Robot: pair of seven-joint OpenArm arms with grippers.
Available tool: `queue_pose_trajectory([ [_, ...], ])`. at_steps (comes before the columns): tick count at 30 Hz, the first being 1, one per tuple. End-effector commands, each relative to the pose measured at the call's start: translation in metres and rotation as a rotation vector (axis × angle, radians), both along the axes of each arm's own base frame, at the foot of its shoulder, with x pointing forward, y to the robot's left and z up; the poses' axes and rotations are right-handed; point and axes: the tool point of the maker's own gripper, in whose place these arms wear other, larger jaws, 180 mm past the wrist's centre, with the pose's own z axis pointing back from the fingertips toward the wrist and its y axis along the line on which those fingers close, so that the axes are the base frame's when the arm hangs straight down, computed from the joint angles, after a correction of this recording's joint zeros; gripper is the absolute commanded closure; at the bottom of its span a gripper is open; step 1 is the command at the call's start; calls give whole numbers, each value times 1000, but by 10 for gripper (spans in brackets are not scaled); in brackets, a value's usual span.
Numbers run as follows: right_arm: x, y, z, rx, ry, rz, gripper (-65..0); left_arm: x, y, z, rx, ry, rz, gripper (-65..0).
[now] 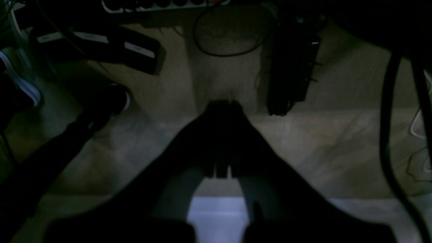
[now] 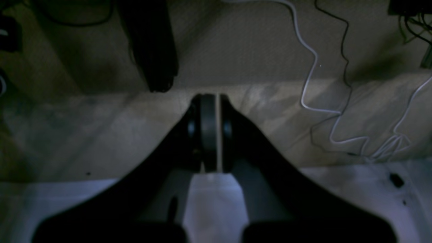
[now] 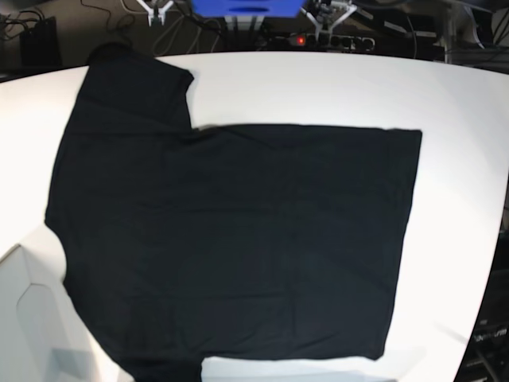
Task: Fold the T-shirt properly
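Flat, large plain black cloth T-shirt [image 3: 238,247] spread on white surface [image 3: 461,159], left tool [image 1: 222,135] closed, right tool [image 2: 210,131] closed, both empty.

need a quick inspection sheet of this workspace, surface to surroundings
surface: white table, mostly covered by cloth
job's things: large plain black cloth T-shirt spread flat, unfolded, one sleeve toward the far left corner
clutter: white bin at the near left corner
grippers: left gripper shut, empty; right gripper shut, empty; left one shows at the top edge of the base view
cables: thin white cable and black cables on the beige floor
surroundings: blue box and power strip behind the table
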Motion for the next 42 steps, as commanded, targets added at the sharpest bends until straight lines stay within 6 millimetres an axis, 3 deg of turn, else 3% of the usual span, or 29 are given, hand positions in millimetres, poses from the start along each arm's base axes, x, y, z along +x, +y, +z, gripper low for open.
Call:
queue_pose_trajectory([
  [1, -12, -1, 5, 0, -3, 1, 0, -4, 11, 5, 16, -21, -8, -1],
  [4, -16, -3, 24, -5, -72, 9, 0, -7, 10, 23, 8, -100, -28, -1],
  [6, -20, -10, 40, -14, -112, 22, 0, -8, 27, 41, 26, -149, -60, -1],
  [9, -20, -11, 66, -17, -178, 31, 0, -7, 34, 69, 15, -222, -37, -1],
  [15, -10, -14, 126, -20, -302, 69, 0, 12, 64, 135, -31, -357, 30, -1],
  [19, 9, -14, 169, -18, -395, 94, 0, 28, 71, 177, -72, -425, 6, -1],
  [23, 36, -31, 216, -64, -501, 114, 0, 50, 84, 218, -47, -521, 20, -5],
  [27, 71, -46, 263, -119, -621, 132, -4, 85, 90, 262, -21, -660, 39, -6],
  [29, 93, -52, 285, -148, -692, 143, -58, 105, 95, 285, 2, -738, 41, -37],
  [35, 127, -66, 298, -199, -795, 148, -273, 151, 113, 326, 75, -929, 82, -340],
  [38, 138, -67, 300, -204, -826, 147, -302, 180, 132, 339, 128, -1040, 136, -376],
  [42, 151, -64, 300, -200, -861, 143, -302, 216, 149, 331, 143, -1067, 219, -380],
])
